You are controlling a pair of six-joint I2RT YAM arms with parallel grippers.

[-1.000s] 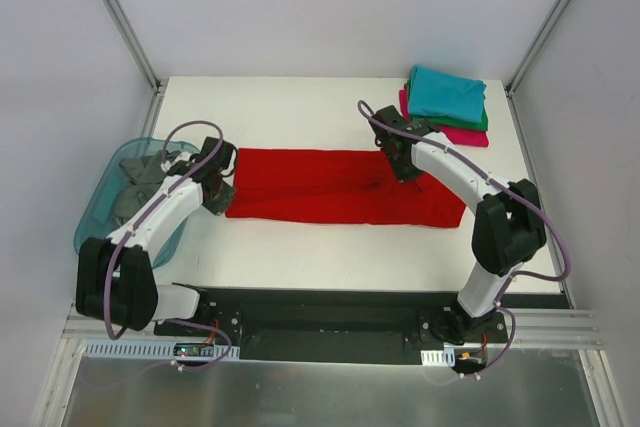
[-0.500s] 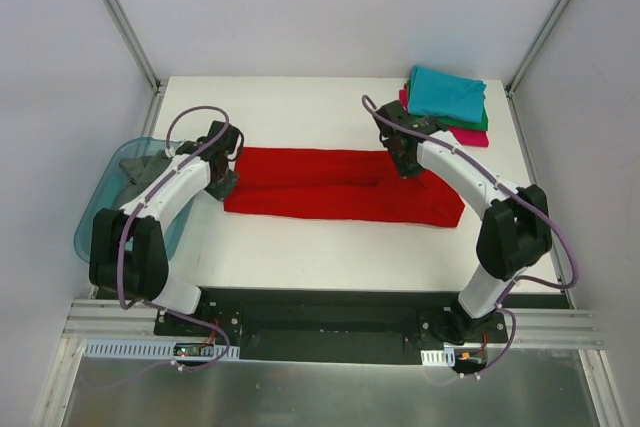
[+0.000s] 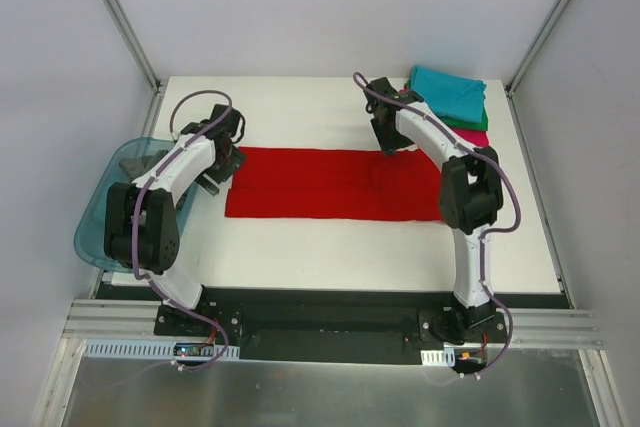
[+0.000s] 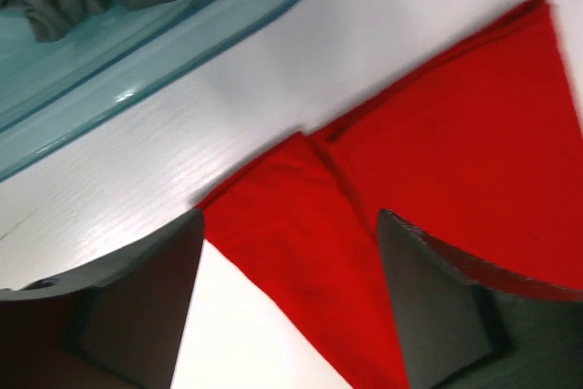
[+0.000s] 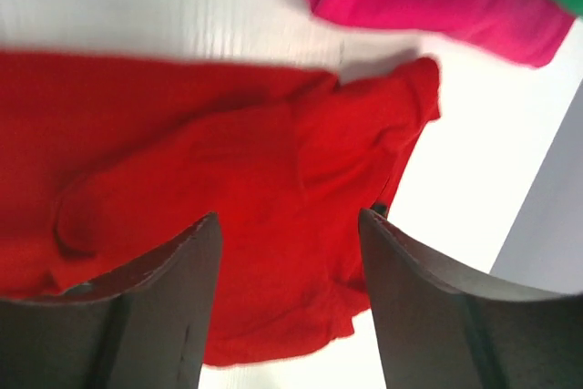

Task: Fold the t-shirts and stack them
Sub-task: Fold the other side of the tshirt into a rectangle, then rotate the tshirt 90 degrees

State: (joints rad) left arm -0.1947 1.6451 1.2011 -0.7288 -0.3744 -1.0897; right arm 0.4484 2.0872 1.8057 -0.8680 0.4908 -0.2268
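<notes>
Beneath the left gripper (image 4: 290,225), whose jaws stand spread and hold nothing, lies one end of the red t-shirt (image 3: 335,184), with a folded flap showing between the fingers. Under the right gripper (image 5: 289,220), likewise spread and empty, the other end lies rumpled, and the folded stack (image 3: 447,97) sits just beyond it. Judgement: the lengthwise fold is laid. The next fold calls for smoothing the rumpled end, then pinching through all layers at both ends and lifting together, or the bundle stacks crooked.
</notes>
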